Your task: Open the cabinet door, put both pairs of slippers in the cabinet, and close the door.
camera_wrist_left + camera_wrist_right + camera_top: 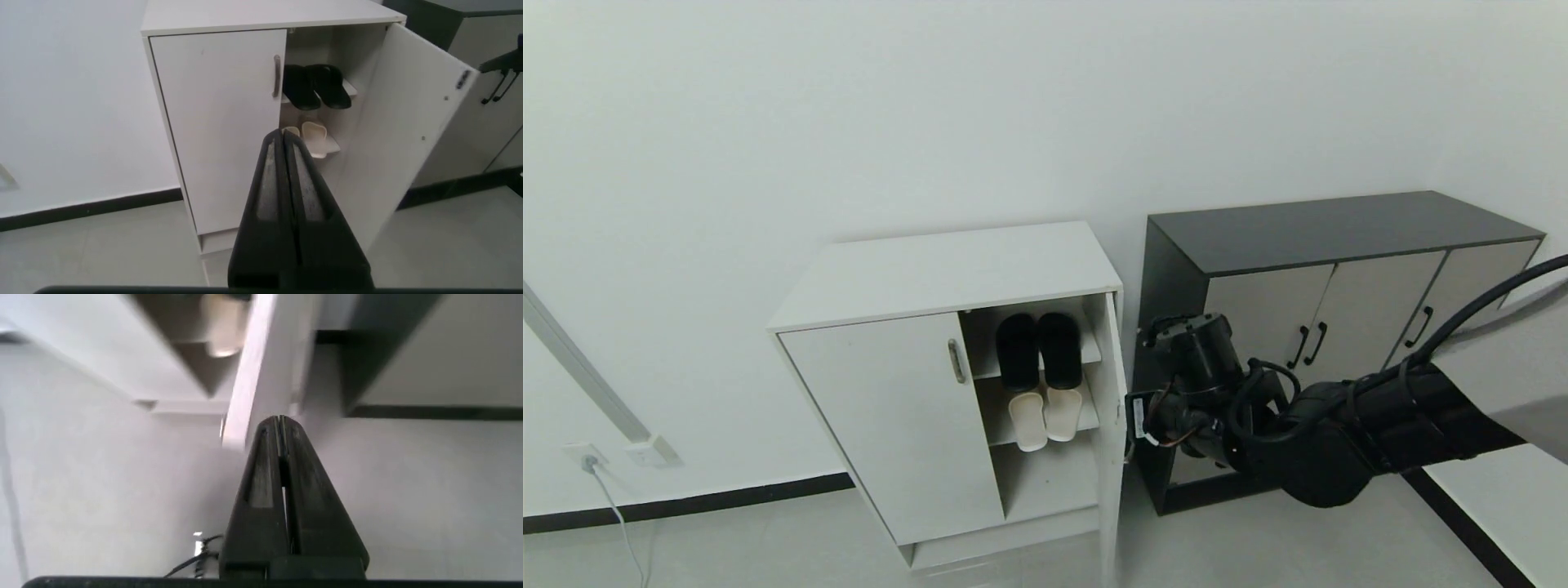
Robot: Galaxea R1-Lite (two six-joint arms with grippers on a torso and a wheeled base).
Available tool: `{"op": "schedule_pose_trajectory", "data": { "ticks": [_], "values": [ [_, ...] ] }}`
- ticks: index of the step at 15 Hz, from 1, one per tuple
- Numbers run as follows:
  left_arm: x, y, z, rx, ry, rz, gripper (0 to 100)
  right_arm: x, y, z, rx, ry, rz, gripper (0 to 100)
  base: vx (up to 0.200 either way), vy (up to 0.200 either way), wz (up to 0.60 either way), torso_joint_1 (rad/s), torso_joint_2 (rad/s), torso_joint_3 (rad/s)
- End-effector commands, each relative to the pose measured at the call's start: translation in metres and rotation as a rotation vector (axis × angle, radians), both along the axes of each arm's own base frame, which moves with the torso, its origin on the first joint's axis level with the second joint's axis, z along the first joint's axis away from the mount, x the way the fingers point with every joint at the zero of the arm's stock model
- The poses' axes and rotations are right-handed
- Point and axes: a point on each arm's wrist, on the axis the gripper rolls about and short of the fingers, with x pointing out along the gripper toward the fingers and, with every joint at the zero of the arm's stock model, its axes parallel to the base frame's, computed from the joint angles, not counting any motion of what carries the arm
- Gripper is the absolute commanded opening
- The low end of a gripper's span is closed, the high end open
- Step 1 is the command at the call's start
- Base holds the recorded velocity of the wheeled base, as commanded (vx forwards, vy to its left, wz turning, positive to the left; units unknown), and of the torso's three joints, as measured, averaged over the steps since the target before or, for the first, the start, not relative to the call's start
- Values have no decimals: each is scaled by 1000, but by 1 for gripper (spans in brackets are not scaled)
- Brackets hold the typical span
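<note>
The left gripper (284, 135) has its fingers pressed flat together, holding nothing, and faces the white cabinet (947, 269) from in front. The right gripper (283, 425) is likewise closed on nothing, its tips just beside the free edge of the open door (1111, 425); I cannot tell whether they touch. A small white label (1139, 416) sits on that wrist, its print too small to read.

The door stands swung out, edge-on in the head view, at 3 o'clock of the opening. The closed door (898, 425) with its metal handle (956, 361) lies at 9 o'clock. Inside, the white slippers (1045, 416) sit on the middle shelf, with the black slippers (1037, 351) at 12 o'clock of them on the upper shelf, toes inward. Grey floor (1258, 547) runs at 6 o'clock of the cabinet. A dark cabinet (1339, 229) stands close at 3 o'clock, with a narrow gap between. A wall socket (584, 457) with a cable sits low at 9 o'clock.
</note>
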Motion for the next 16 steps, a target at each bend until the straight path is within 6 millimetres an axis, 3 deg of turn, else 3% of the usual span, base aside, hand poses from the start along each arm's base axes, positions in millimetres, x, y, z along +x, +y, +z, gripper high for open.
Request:
{"op": "schedule_pose_trajectory", "data": {
  "ticks": [1, 4, 8, 14, 16],
  "values": [
    [0, 0, 0, -1, 2, 0, 0, -18, -2, 8, 35, -8, 74, 0, 0, 0, 0, 0, 0, 0],
    [0, 0, 0, -1, 2, 1, 0, -33, -12, 8, 1, -67, 164, 0, 0, 0, 0, 0, 0, 0],
    [0, 0, 0, -1, 2, 0, 0, -32, -11, 7, 6, -103, 171, 0, 0, 0, 0, 0, 0, 0],
    [0, 0, 0, -2, 2, 3, 0, -32, -12, 4, 6, -94, 179, 0, 0, 0, 600, -1, 4, 1],
    [0, 0, 0, -2, 2, 1, 0, -35, -14, 0, -1, -79, 190, 0, 0, 0, 0, 0, 0, 0]
  ]
}}
